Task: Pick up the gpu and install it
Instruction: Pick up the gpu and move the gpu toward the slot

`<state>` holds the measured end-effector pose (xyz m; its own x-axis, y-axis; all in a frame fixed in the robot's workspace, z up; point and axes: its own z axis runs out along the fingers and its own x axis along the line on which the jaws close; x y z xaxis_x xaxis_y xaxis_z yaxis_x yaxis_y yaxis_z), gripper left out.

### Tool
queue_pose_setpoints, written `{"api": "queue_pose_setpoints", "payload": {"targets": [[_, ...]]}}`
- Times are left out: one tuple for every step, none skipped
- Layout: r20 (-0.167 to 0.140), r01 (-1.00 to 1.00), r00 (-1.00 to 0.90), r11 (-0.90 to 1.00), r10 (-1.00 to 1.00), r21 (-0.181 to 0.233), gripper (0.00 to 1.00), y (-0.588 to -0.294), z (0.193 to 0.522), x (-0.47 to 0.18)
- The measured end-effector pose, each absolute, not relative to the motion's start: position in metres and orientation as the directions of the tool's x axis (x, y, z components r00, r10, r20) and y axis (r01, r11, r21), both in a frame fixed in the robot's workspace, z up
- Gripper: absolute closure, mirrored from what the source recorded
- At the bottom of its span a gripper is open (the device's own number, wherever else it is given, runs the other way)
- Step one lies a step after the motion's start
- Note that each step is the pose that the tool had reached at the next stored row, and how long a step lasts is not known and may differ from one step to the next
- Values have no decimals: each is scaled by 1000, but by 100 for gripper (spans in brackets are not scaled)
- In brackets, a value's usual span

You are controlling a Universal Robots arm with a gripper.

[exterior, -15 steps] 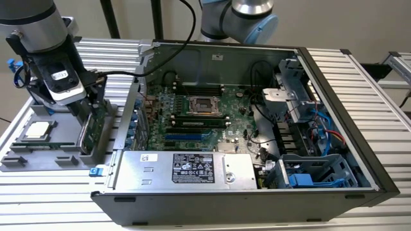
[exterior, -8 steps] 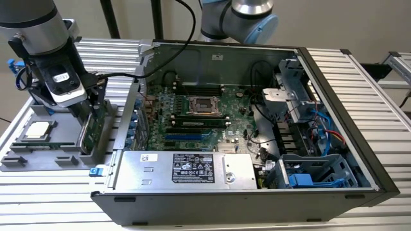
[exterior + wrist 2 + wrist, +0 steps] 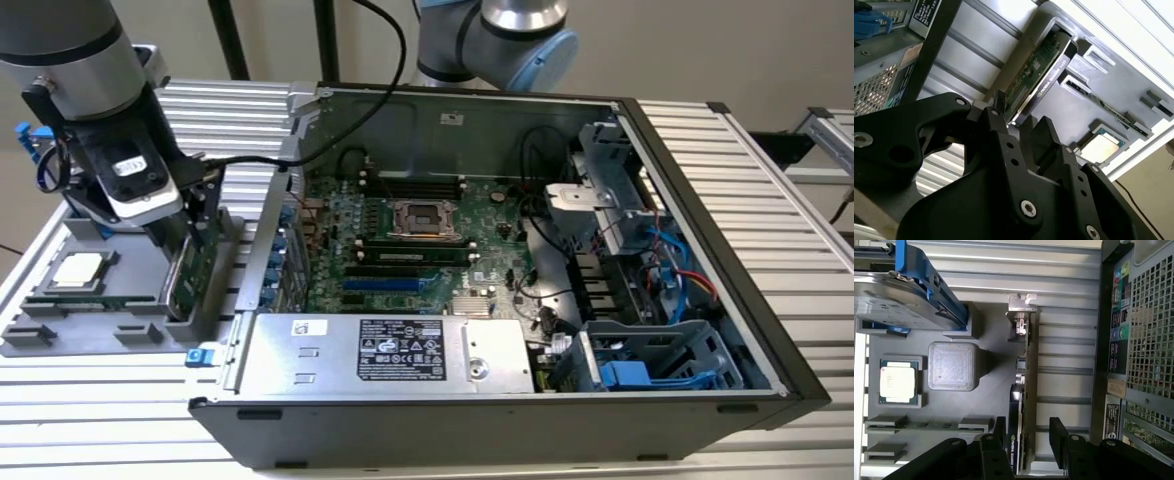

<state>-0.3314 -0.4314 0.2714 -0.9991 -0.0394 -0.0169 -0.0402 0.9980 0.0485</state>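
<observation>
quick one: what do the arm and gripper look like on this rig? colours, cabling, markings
The arm is a silver-grey tube with rounded joints and a light blue joint cap. Its wrist section is black and carries a white label. A black cable leads to the wrist. The gripper is matte black, with two flat-sided fingers on pivoting links dotted with silver screw heads.

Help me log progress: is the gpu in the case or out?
Out. The gpu stands on edge in the grey tray beside the case, between the open fingers.
</observation>
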Motion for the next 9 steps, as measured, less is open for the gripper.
{"api": "queue_pose_setpoints", "payload": {"targets": [[-17, -40, -999, 998, -39, 49, 0, -431, 271, -331], [-17, -40, -999, 998, -39, 49, 0, -431, 270, -331], [-17, -40, -999, 998, -39, 49, 0, -431, 270, -331], [-17, -40, -999, 998, -39, 49, 0, -431, 269, -331], [-17, -40, -999, 998, -39, 49, 0, -431, 269, -331], [-17, -40, -999, 998, -39, 49, 0, -431, 268, -331], [-17, -40, -999, 998, -40, 49, 0, -431, 267, -331], [-17, -40, -999, 998, -40, 49, 0, -431, 267, -331], [-17, -40, -999, 998, -39, 49, 0, -431, 266, -331]]}}
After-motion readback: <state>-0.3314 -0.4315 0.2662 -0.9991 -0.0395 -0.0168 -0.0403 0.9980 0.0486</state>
